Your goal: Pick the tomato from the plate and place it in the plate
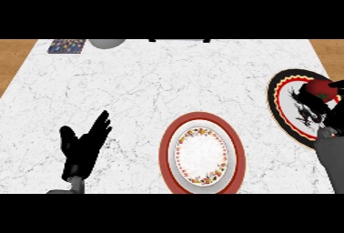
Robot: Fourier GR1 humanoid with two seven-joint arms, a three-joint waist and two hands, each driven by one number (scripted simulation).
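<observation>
1. The tomato [323,89] sits on the black-rimmed dragon plate [285,86], right against the fingers of the right hand [334,110], which comes in over that plate's near side.
2. The right hand's dark fingers seem to close around the tomato's flanks, but they merge with the plate's black pattern, so I cannot tell whether they are curled on it or merely beside it.
3. Judging by its look, the tomato is light, round and smooth-skinned, likely to roll or slip; taking it across its widest part, thumb opposite fingers, seems safest.
4. It is probably soft enough to bruise, so a gentle enclosing hold suits it.
5. The red-rimmed plate [168,145], the likely goal, lies well to the left of the right hand.
6. The left hand [82,145] rests spread, fingers up, over the tabletop [168,77].
</observation>
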